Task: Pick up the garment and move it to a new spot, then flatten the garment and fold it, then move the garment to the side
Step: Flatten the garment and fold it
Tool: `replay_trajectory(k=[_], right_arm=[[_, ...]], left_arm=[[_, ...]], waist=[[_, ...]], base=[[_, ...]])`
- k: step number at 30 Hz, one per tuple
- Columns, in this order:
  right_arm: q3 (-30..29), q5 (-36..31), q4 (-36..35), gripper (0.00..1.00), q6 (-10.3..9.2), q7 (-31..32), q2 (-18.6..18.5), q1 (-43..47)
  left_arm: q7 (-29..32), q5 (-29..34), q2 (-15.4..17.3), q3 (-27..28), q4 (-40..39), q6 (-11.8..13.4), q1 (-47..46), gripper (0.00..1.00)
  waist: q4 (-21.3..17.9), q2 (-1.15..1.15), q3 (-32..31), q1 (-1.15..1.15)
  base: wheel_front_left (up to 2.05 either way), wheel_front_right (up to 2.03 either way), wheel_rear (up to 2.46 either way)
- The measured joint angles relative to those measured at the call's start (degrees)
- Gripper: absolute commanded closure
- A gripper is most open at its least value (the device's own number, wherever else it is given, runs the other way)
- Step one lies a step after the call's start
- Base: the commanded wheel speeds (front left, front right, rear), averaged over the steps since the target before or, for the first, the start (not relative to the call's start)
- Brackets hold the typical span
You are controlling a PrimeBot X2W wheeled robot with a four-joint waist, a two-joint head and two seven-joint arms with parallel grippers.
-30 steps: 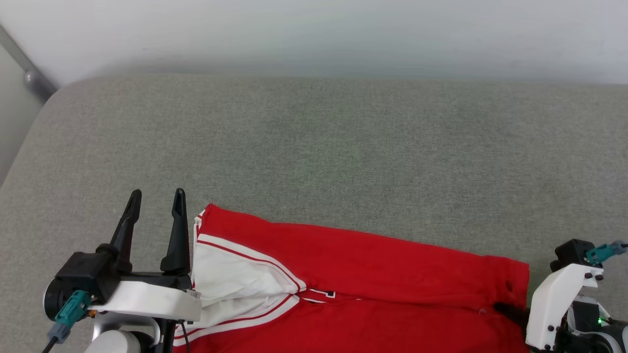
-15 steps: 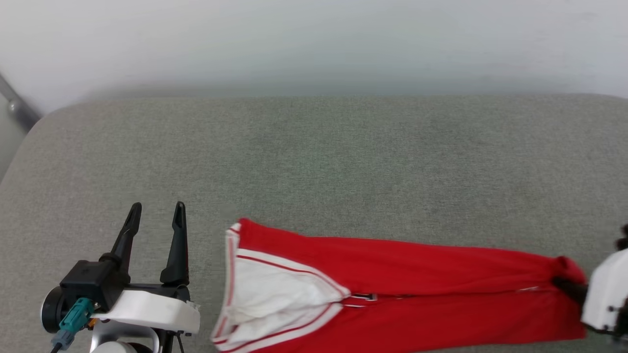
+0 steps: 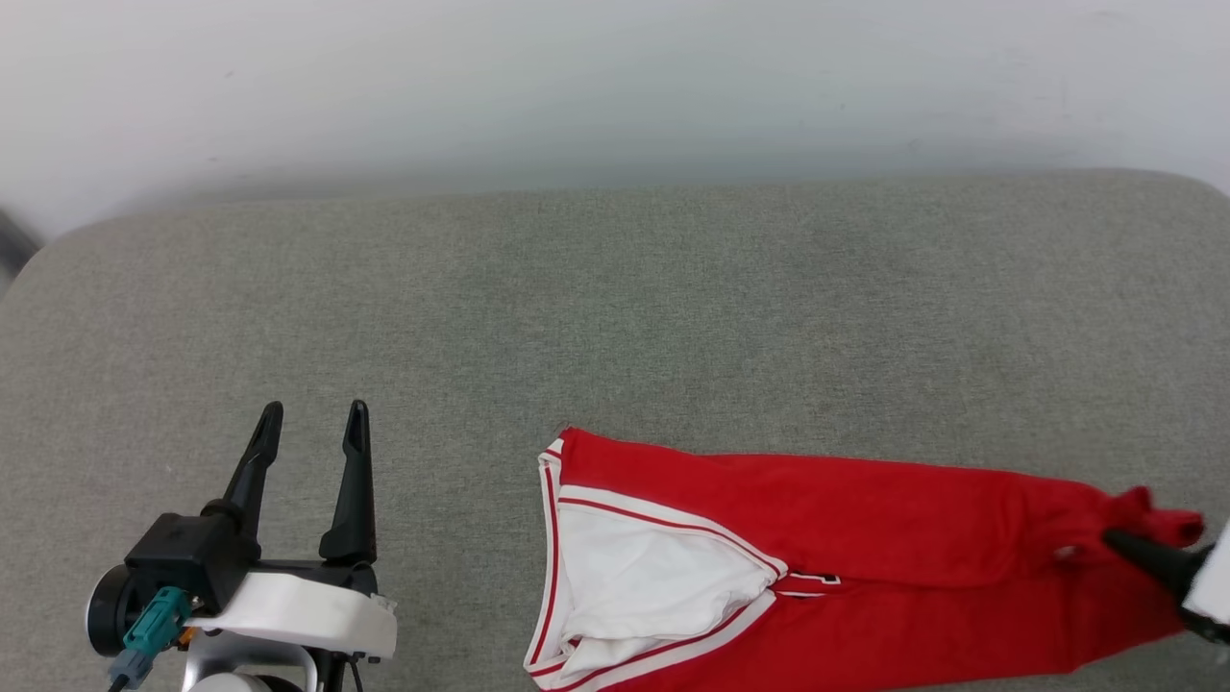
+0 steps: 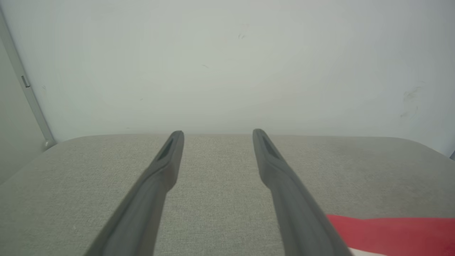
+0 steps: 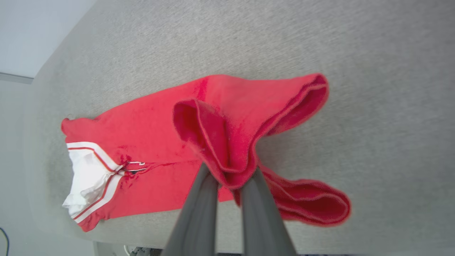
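The garment is a red shirt with a white sleeve and red-and-white striped trim, folded into a long band across the near edge of the grey cushion. My right gripper pinches its bunched right-hand hem at the picture's right edge. In the right wrist view the garment stretches away to the left, with my right gripper shut on the gathered red folds. My left gripper stands open at the lower left, apart from the cloth. In the left wrist view the left gripper has bare cushion between its fingers, and a corner of the garment shows.
The grey cushion runs wide behind the garment, up to a pale wall. Its rounded left corner and right corner mark the edges. A metal rail stands at the left in the left wrist view.
The garment has been dragged to the right across the cushion by my right gripper, its sleeve end now well clear of my left gripper. The head view has also shifted.
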Motion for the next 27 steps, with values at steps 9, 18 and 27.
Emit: replay_trajectory(k=[9, 18, 27], right_arm=[[4.2, 11.6, -1.2, 1.0, 0.0, 7.1, 7.8, -0.2], [22.6, 33.0, 8.7, 1.0, -0.01, -2.8, 8.0, 0.0], [41.6, 43.1, 14.3, 1.0, -0.01, -15.0, 8.0, -4.5]], left_arm=[[0.6, 0.0, 0.2, -0.8, 0.2, -0.5, -0.5, 0.0], [1.2, 0.1, 0.0, -2.4, 1.1, -1.2, -2.2, 0.0], [1.1, 0.1, -0.9, -3.5, 2.5, -2.1, -3.5, 0.0]], waist=[[0.6, 0.0, 0.2, 0.0], [3.1, 0.0, 0.4, 0.0], [5.9, 0.0, 1.0, 0.0]], base=[[0.0, 0.0, 0.0], [0.0, 0.0, 0.0], [0.0, 0.0, 0.0]])
